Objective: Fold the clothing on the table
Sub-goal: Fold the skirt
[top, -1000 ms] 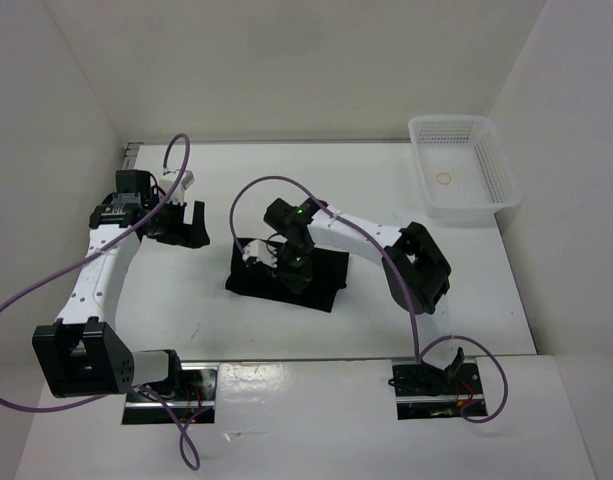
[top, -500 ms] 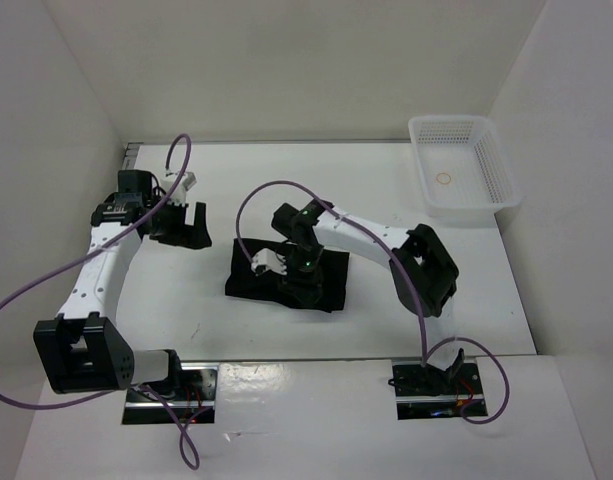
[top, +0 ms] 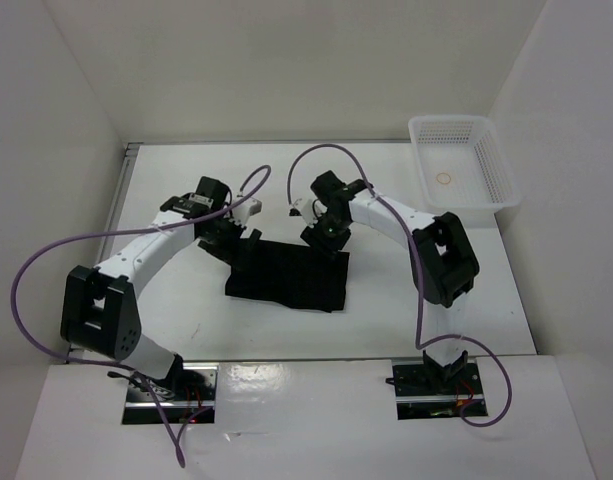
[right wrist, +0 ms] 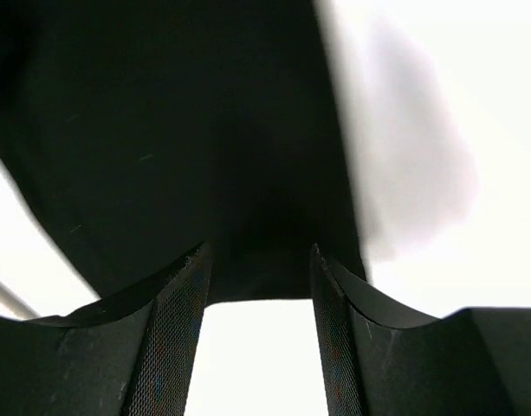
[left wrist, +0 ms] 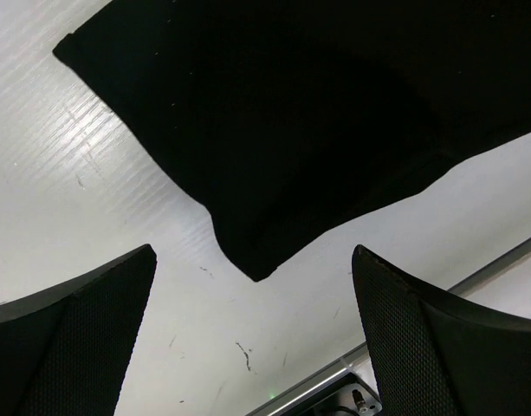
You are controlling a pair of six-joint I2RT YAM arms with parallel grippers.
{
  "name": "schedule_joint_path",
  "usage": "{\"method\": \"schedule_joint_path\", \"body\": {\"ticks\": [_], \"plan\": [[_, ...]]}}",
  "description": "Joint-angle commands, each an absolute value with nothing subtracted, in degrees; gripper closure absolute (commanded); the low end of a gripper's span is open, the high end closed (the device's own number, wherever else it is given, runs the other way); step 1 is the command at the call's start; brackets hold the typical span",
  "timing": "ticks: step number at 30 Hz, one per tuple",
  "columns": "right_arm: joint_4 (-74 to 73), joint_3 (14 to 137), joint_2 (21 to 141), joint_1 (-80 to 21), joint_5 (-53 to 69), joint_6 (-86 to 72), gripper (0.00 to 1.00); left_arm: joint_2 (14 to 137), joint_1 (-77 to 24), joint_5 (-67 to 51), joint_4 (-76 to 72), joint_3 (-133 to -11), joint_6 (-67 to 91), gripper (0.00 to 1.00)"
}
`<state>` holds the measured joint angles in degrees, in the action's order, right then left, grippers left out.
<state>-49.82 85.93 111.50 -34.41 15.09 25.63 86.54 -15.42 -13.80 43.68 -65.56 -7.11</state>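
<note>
Left pincer (left wrist: 254, 256) hangs agape above the clothing (left wrist: 291, 113).

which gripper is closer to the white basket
right. the right gripper is at the far right corner of the clothing, left of the basket; the left gripper is at its far left corner, farther

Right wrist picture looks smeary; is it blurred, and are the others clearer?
Right wrist: yes, the clothing edge is smeared, with a soft grey shadow beside it. Left wrist: sharp, with glare streaks on the table. Top external: evenly lit, crisp.
</note>
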Motion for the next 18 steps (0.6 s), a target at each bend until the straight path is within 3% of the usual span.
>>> {"method": "schedule_joint_path", "body": {"ticks": [1,18], "plan": [[-44.56,86.92,113.28,-32.62,11.95,19.26,0.45,86.92,-17.31,-11.69,42.71,-65.92,-6.33,0.0],[-43.15,90.78,121.9,-31.46,6.24,15.38,0.45,91.57,-27.42,-12.57,42.71,-64.69,-8.79,0.0]]}}
